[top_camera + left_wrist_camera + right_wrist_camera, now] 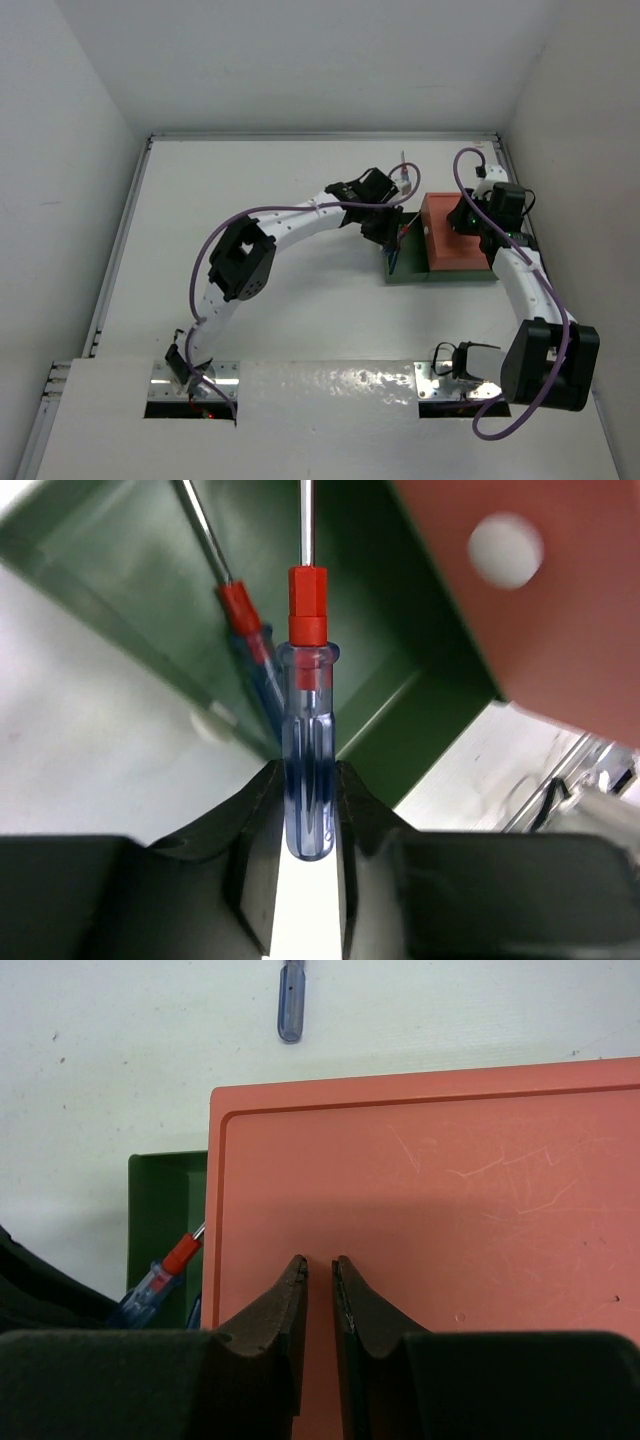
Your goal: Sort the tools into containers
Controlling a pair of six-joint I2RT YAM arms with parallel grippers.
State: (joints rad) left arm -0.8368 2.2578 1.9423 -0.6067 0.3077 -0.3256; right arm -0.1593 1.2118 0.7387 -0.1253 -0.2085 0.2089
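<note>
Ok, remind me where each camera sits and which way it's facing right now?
Top external: fixed above and behind, looking down on the table; left arm and right arm both show, reaching to the green tray and orange tray.
Left wrist: faces along the left gripper, shut on a screwdriver, into the green tray.
Right wrist: faces down past the right gripper, empty, onto the orange tray.
Shared: both wrist views catch both trays.

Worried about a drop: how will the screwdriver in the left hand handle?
The screwdriver looks rigid and probably light. Its round, glossy handle seems slippery and apt to roll. The left hand pinches only the handle's end, so it may pivot.
</note>
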